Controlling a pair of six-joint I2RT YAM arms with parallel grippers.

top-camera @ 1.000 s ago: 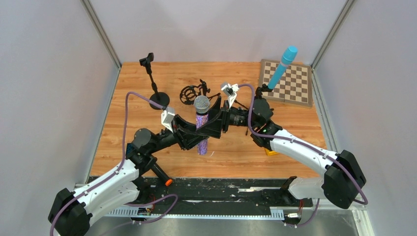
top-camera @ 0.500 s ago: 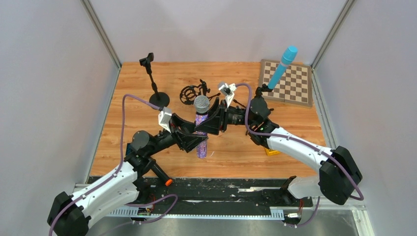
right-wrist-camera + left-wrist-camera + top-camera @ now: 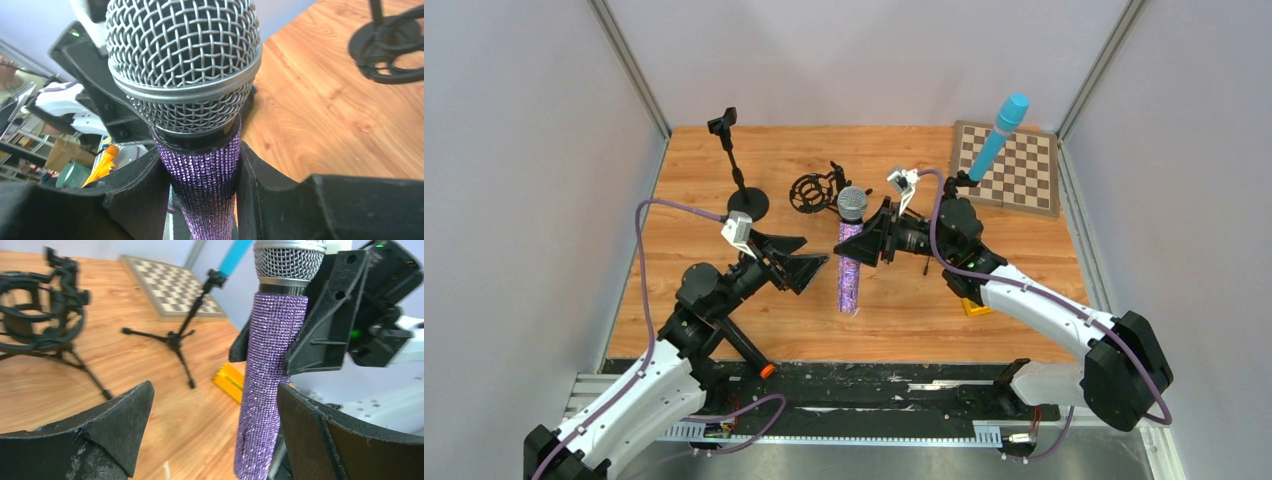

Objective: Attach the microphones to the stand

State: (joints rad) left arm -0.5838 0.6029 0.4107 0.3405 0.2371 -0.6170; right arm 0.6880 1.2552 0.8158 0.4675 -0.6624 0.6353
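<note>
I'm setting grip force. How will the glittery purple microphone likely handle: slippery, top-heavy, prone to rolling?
The purple microphone looks rigid; its rough glittery barrel probably grips well in the right gripper. The big mesh head suggests top-heaviness, so it may pivot. Round-bodied, it would likely roll if laid flat.

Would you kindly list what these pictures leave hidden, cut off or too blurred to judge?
Black microphone: top view, its far end is hidden under the left arm.
Yellow object: top view, mostly covered by the right arm; unidentifiable.
Purple microphone: both wrist views, base cut off by the bottom edge.
Light-blue microphone: left wrist view, blurred, cut off by the top edge.
</note>
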